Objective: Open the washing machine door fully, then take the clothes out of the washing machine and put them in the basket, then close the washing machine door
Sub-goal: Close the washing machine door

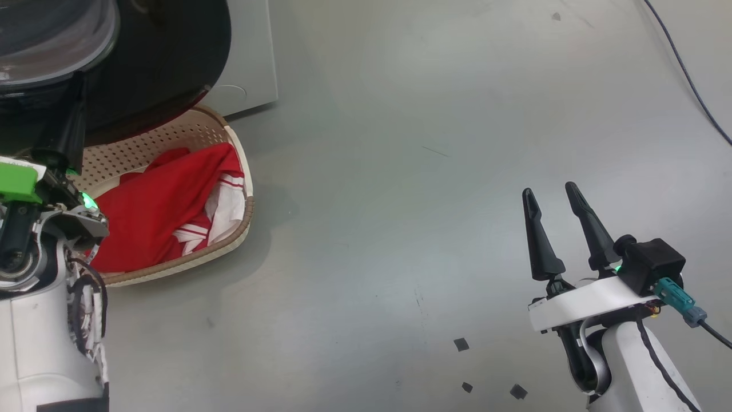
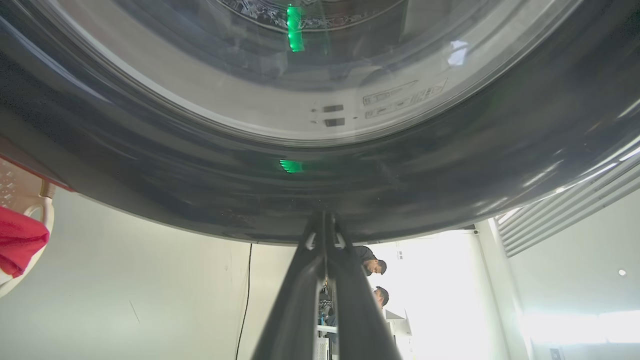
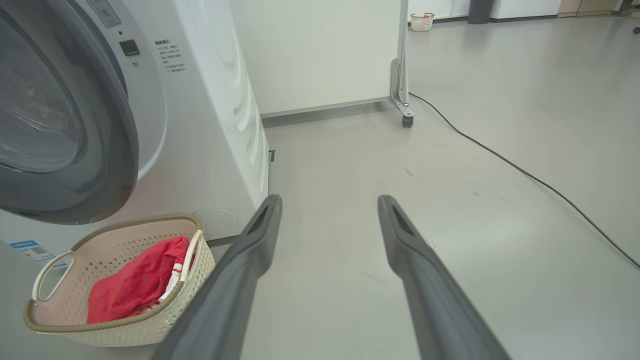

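Your left pincer (image 2: 324, 224) is closed tight and empty, with the washing machine door (image 2: 450, 190) right at its tips; your right pincer (image 1: 549, 191) points forward, spread wide, holding nothing

The left pincer (image 2: 324, 220) is raised, its jaws pressed tight together; the right pincer (image 1: 550, 193) hovers low, jaws spread wide.

Bright even light, soft shadows; the backlit opening (image 2: 450, 300) seems overexposed.
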### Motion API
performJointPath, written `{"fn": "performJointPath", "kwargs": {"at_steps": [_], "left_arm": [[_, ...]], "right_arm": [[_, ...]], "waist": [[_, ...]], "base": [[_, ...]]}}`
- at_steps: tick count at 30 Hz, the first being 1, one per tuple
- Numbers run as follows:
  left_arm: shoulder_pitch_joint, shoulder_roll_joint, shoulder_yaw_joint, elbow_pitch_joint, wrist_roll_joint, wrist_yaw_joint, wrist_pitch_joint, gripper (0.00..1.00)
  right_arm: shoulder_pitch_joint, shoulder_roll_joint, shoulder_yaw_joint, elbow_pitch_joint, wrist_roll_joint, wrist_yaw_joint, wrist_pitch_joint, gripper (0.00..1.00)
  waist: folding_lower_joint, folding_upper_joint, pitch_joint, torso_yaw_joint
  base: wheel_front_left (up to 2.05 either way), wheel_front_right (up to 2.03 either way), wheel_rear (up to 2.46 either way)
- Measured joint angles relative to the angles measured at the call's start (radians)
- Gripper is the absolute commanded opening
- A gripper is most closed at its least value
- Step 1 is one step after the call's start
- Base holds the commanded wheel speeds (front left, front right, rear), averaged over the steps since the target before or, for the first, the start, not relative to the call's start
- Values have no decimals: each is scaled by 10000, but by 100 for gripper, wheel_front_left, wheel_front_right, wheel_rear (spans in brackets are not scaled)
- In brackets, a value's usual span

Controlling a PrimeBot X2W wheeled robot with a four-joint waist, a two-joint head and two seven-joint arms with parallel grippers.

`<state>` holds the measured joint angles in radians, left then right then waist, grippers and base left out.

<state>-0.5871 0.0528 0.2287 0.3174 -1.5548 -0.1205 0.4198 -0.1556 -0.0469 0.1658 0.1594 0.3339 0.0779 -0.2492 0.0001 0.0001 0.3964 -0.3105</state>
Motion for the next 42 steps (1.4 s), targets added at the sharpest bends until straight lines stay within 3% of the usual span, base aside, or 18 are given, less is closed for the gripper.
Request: {"fn": "performJointPath", "kwargs": {"at_steps": [1, 3, 4, 5, 6, 7, 18, 25, 33, 42], "left_arm": [[143, -59, 13, -167, -52, 0, -48, 0], [366, -111, 25, -476, -263, 0, -136, 28], [482, -113, 27, -591, -286, 0, -192, 47], [637, -119, 31, -663, -265, 0, -307, 82], [826, -125, 56, -725, -267, 0, -353, 82], [1038, -136, 73, -792, -280, 0, -366, 100], [2761, -234, -13, -1327, -81, 0, -1283, 100], [3681, -253, -652, -1941, 1110, 0, -2151, 100], [4654, -217, -1655, -2777, 3860, -4, -3662, 100], [5720, 832, -2794, -2984, 7463, -8, -5200, 100]], "right_arm": [[1, -17, -6, 12, -33, 2, 0, 100], [4, -73, -40, 36, -77, 2, 0, 100], [6, -107, -52, 46, -125, 6, -2, 100], [8, -132, -71, 65, -127, 21, -2, 100], [12, -155, -90, 94, -142, 23, -2, 100], [22, -167, -94, 119, -190, 25, -4, 100], [444, -431, -213, 330, -378, 33, -27, 100], [794, -489, -228, 428, -477, 33, -27, 100], [1267, -499, -151, 539, -552, 33, -27, 100], [1658, -510, -21, 585, -650, 29, -27, 100]], "waist": [[0, 0, -43, 86], [0, 0, -133, 266], [0, 0, -181, 358], [0, 0, -230, 450], [0, 0, -284, 546], [0, 0, -341, 636], [0, 0, -1110, 1470], [0, 0, -1736, 2030], [-1, 0, -2505, 2571], [-1, 0, -3335, 3015]], "base": [[0, 0, 0], [0, 0, 0], [0, 0, 0], [0, 0, 0], [0, 0, 0], [0, 0, 0], [0, 0, 0], [0, 0, 0], [0, 0, 0], [0, 0, 0]]}}
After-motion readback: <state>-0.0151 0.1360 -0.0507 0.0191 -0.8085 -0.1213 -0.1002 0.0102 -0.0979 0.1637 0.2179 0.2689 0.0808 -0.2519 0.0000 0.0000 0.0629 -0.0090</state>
